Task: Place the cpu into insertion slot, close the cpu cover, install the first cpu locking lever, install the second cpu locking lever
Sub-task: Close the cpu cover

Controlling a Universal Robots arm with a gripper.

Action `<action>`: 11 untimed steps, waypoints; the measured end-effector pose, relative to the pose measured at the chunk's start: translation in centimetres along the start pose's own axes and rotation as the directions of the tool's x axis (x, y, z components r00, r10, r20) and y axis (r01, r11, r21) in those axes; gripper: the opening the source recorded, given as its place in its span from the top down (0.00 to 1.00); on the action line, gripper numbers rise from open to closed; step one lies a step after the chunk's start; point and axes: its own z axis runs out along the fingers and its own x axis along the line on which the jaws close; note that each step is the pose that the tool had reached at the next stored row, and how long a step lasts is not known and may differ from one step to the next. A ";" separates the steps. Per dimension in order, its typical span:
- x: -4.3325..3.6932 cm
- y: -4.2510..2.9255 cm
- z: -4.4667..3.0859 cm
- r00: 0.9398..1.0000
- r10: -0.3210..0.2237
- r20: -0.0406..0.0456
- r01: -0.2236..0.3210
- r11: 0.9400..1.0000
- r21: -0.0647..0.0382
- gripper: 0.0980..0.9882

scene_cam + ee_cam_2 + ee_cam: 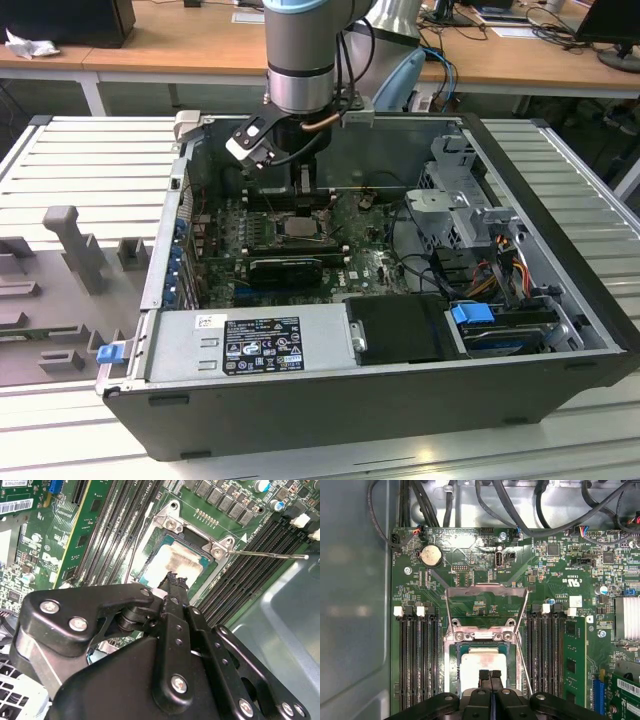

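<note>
Gripper (pixel 490 674) fingers are pressed tip to tip with nothing between them; jaws fully closed. Tips sit directly over the cpu (pixel 479 662), at the edge nearest the jaws. Whether they touch it or hover slightly cannot be told from these angles. Cpu lies flat inside the insertion slot (pixel 480 635), silvery face up, so placement looks done. Cpu cover (pixel 485 587) stands swung open just beyond the jaws, on the far side of the slot, not yet lowered. One locking lever (pixel 270 555) juts out free to the side of the tips in the second wrist view.

Handling judgement: chip is light, stiff and smooth-faced, probably fragile on its underside; hold by opposite edges only, no side load. Cover is thin sheet metal, likely springy; push on its free edge.

Computer case (pixel 300 400) holds the motherboard (pixel 550 580). Memory slots (pixel 415 660) flank the jaws on both sides.
</note>
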 end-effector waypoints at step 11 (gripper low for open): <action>-0.02 0.03 -0.52 1.000 0.002 0.000 -0.002 1.000 0.000 0.99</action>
